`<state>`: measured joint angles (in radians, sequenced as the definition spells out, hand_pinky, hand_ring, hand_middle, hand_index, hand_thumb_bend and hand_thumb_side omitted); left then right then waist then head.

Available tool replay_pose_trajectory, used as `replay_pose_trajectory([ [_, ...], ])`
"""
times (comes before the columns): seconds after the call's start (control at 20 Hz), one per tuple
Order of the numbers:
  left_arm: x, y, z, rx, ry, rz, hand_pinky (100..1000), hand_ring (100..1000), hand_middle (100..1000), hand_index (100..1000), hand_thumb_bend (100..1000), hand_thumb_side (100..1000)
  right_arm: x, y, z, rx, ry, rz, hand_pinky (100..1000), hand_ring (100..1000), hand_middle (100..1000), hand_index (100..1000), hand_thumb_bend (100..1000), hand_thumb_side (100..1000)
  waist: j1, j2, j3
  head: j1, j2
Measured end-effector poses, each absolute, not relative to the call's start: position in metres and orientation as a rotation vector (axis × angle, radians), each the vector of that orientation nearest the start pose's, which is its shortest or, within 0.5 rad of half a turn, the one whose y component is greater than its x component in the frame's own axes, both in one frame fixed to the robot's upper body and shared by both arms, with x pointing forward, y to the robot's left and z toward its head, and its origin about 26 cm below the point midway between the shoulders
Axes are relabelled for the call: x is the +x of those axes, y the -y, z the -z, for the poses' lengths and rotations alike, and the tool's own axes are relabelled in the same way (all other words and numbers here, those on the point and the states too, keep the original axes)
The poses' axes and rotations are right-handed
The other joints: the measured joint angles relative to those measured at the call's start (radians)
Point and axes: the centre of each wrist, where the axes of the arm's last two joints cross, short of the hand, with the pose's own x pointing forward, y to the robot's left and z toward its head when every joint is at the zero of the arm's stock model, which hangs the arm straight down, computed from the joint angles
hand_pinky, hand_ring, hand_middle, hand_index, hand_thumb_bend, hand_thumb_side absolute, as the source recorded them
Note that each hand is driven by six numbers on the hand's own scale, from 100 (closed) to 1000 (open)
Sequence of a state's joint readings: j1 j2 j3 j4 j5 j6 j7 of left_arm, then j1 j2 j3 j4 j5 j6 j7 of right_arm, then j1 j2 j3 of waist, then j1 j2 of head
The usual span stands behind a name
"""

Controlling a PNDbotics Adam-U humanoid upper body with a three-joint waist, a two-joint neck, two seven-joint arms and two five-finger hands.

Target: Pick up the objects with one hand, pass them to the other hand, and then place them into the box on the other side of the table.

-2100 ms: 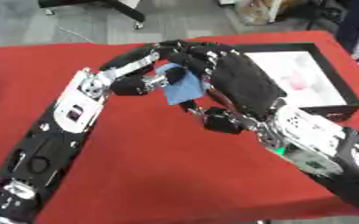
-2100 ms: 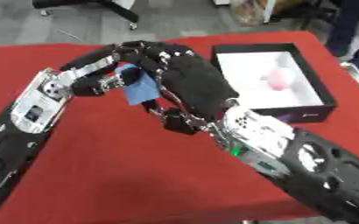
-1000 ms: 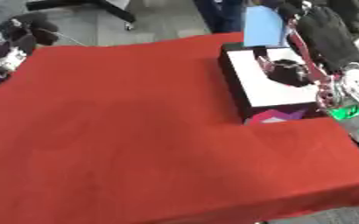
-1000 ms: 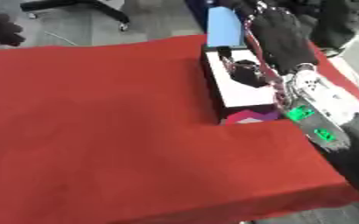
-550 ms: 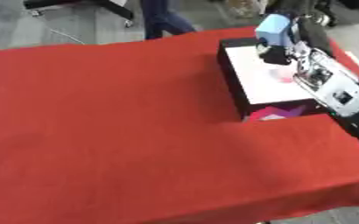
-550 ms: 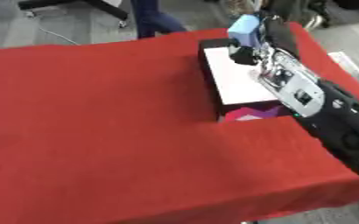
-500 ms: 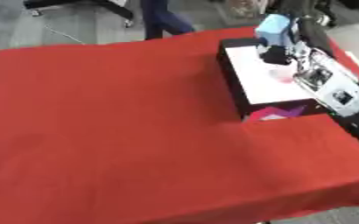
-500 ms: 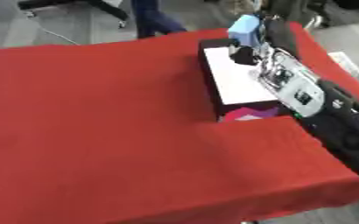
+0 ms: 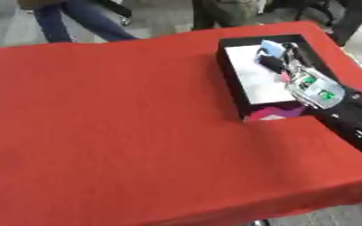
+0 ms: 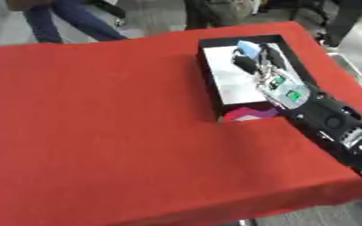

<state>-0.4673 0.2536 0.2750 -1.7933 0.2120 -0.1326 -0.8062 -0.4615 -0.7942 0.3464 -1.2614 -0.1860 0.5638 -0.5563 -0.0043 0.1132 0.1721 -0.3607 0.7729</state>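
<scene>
A black box (image 9: 229, 80) with a white inside stands at the right side of the red table (image 9: 122, 123). My right arm comes in from the lower right and lies over the box. My right hand (image 9: 275, 62) is low inside its far end, dark fingers curled round a light blue object (image 9: 270, 46) that sticks out at the fingertips. A small pink thing (image 9: 285, 77) shows in the box beside my wrist. My left hand appears in neither view.
The box's near wall carries a magenta and white print (image 9: 272, 113). The table's front edge runs along the bottom of the view and its right edge lies just beyond the box. Grey floor shows behind the table.
Two seconds ago both hands met over the blue object at mid-table. The left arm has since left the view, and the right hand has carried the object over the box and down into it.
</scene>
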Motion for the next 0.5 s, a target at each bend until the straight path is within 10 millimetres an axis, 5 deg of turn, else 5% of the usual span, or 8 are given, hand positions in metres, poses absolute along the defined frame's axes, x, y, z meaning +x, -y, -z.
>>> replay_pose_trajectory([
  [0.1, 0.341, -0.314, -0.215, -0.291, 2.264, 0.905, 754, 682, 670, 712, 100, 613, 0.370, 0.377, -0.113, -1.085, 1.151, -0.254, 880, 1000, 986, 1000, 351, 682, -0.001, 0.000, -0.001, 0.004, 0.000],
  [0.25, 0.340, -0.316, -0.213, -0.270, 2.252, 0.905, 754, 681, 668, 713, 100, 617, 0.360, 0.373, -0.121, -1.168, 1.159, -0.362, 922, 1000, 1000, 1000, 392, 676, -0.004, -0.001, -0.013, 0.018, 0.000],
  [0.3, 0.340, -0.317, -0.212, -0.265, 2.247, 0.904, 754, 680, 667, 712, 100, 619, 0.357, 0.372, -0.124, -1.203, 1.146, -0.401, 979, 1000, 1000, 1000, 445, 552, -0.005, -0.001, -0.014, 0.023, 0.000],
  [0.5, 0.341, -0.319, -0.209, -0.252, 2.227, 0.910, 754, 678, 664, 712, 100, 623, 0.349, 0.369, -0.140, -1.329, 1.030, -0.516, 1000, 1000, 1000, 1000, 498, 414, -0.004, -0.002, -0.021, 0.034, 0.000],
])
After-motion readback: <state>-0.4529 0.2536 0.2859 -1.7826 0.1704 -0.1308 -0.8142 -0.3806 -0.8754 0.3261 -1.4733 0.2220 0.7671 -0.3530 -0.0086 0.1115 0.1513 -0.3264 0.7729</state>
